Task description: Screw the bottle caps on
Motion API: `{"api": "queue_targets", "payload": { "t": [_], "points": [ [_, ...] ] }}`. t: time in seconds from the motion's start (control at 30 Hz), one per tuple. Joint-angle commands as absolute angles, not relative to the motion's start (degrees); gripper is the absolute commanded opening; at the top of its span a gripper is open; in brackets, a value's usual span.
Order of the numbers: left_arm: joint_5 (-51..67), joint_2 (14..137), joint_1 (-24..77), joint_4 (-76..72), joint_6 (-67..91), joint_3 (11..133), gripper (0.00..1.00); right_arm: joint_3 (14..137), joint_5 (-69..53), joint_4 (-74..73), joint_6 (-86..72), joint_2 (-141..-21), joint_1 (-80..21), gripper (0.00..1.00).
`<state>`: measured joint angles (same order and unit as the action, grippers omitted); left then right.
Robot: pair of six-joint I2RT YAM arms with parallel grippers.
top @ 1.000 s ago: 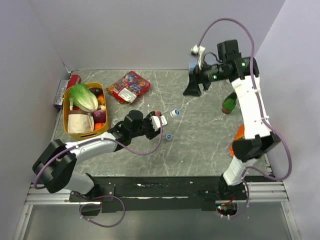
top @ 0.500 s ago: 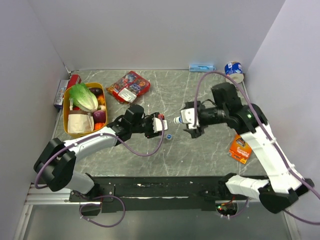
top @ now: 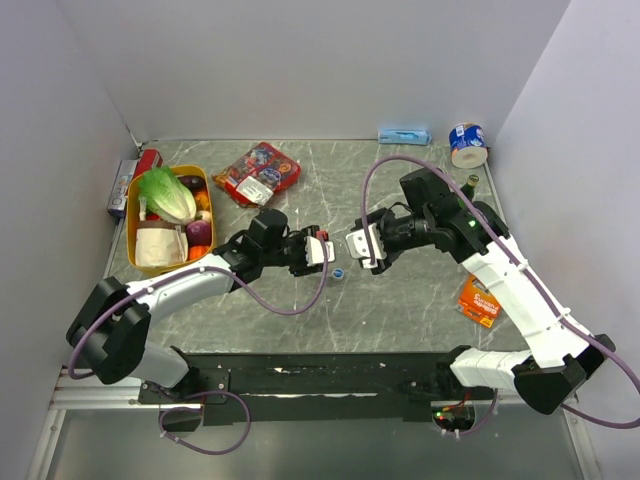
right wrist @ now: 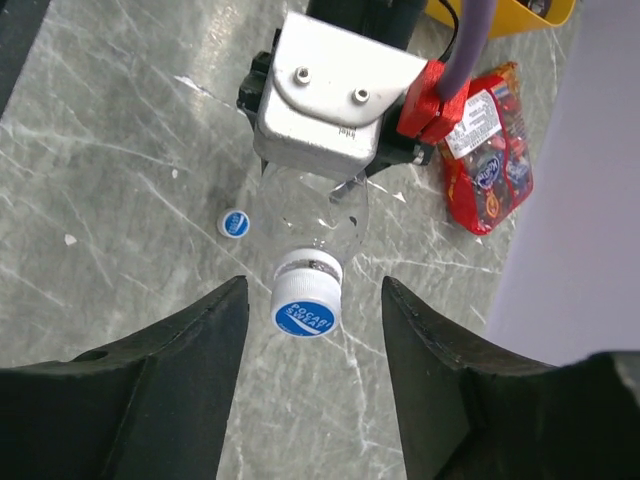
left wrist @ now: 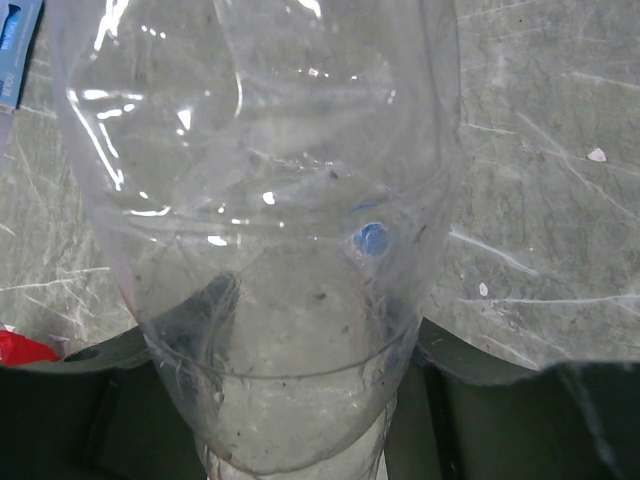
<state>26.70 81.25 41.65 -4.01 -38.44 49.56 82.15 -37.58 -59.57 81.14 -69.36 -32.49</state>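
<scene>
My left gripper (top: 318, 248) is shut on a clear plastic bottle (right wrist: 315, 212) and holds it tilted, neck up, well above the table. The bottle fills the left wrist view (left wrist: 260, 200). A white cap with a blue top (right wrist: 307, 295) sits on its neck, pointing at my right gripper (top: 358, 246). The right gripper (right wrist: 314, 300) is open, its fingers either side of that cap and apart from it. A loose blue cap (top: 338, 272) lies on the table just below the bottle, also in the right wrist view (right wrist: 234, 223). No second clear bottle shows.
A yellow basket (top: 133, 190) of groceries stands at the left with a red can (top: 147, 160) behind it. A red snack bag (top: 258, 172) lies behind the middle. A blue-and-white tin (top: 466, 143), a green bottle (top: 470, 184) and an orange packet (top: 478, 298) are at the right.
My right arm has swung from the back right down to the table's middle, and its open gripper now faces the capped end of the bottle. The left gripper has barely moved.
</scene>
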Motion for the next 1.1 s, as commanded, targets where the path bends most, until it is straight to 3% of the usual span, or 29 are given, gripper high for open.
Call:
{"api": "queue_targets", "payload": {
  "t": [0.0, 0.23, 0.53, 0.7, 0.87, 0.93, 1.07],
  "points": [
    [28.21, 78.58, 41.31, -8.34, -39.03, 49.57, 0.01, 81.13, -35.34, -59.50, 82.97, -68.91, -32.87, 0.60],
    [27.95, 78.22, 41.31, -10.02, -38.15, 49.04, 0.01, 79.81, -34.54, -59.50, 82.35, -68.91, -32.87, 0.55],
    [26.64, 78.31, 40.96, -12.39, -35.52, 48.69, 0.01, 81.65, -33.23, -58.19, 74.90, -71.54, -32.78, 0.37],
    [21.98, 76.65, 40.96, -23.08, -29.55, 45.88, 0.01, 85.51, -29.88, -56.86, 56.37, -76.28, -32.35, 0.26],
    [9.02, 76.90, 43.84, -31.28, -26.54, 44.91, 0.01, 98.41, -31.81, -64.75, 30.40, -87.78, -30.76, 0.22],
    [3.89, 78.39, 45.17, -32.78, -26.63, 45.61, 0.01, 106.38, -33.91, -69.32, 20.97, -96.03, -30.15, 0.16],
    [-2.63, 80.07, 46.67, -33.84, -26.63, 46.14, 0.01, 103.10, -38.93, -69.26, 3.03, -98.08, -28.57, 0.21]
  ]
}}
